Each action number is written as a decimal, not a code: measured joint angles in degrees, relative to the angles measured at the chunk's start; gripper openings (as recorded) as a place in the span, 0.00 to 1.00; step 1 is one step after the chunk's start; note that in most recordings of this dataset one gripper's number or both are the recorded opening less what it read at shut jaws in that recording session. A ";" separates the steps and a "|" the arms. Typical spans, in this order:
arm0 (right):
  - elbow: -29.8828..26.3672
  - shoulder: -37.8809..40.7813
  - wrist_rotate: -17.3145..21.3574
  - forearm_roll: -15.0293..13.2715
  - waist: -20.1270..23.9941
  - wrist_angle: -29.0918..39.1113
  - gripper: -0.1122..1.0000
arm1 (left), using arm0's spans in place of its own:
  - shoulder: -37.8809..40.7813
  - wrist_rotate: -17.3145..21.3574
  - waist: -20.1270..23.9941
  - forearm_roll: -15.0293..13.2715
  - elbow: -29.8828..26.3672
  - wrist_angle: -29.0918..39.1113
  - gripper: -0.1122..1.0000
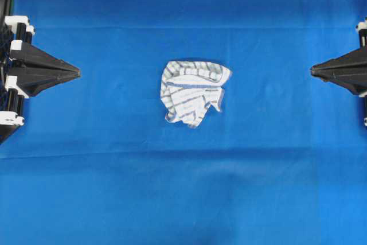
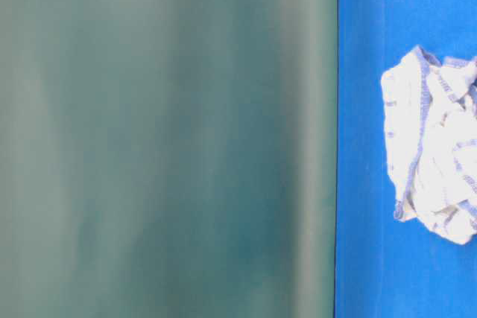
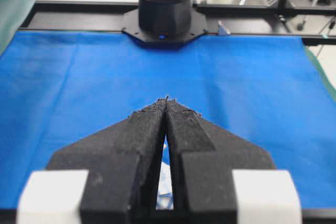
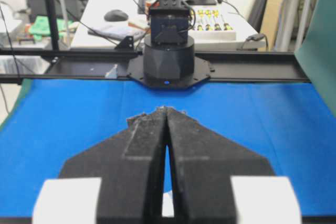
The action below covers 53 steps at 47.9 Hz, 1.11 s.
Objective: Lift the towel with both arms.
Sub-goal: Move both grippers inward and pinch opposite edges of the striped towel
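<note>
Towel (image 1: pixel 193 92) on the sheet (image 1: pixel 183 199), midway between my two pincers, well apart from each, left gripper (image 1: pixel 77 73) and right gripper (image 1: pixel 312 70) pointing inward at it from opposite edges

One towel (image 1: pixel 193 92), two grippers, apparently.

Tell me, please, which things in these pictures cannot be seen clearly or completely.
- Towel: the table-level view cuts it off at the right edge; both wrist views hide it behind the fingers, except slivers.
- Left gripper and right gripper: the overhead view crops their arms at the edges.
- Table-level view: a blurred green surface fills its left side.
</note>
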 measured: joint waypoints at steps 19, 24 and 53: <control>-3.43 12.22 -0.18 0.00 -0.18 5.54 0.10 | 10.99 0.53 0.00 -0.79 -0.53 -1.67 0.10; -4.39 18.54 0.18 0.00 -0.79 5.54 0.10 | 16.79 0.53 0.00 -0.79 -1.23 -3.08 0.10; -15.82 49.31 0.26 0.09 -2.46 5.89 0.69 | 47.02 0.62 0.53 -0.97 -9.40 -6.15 0.91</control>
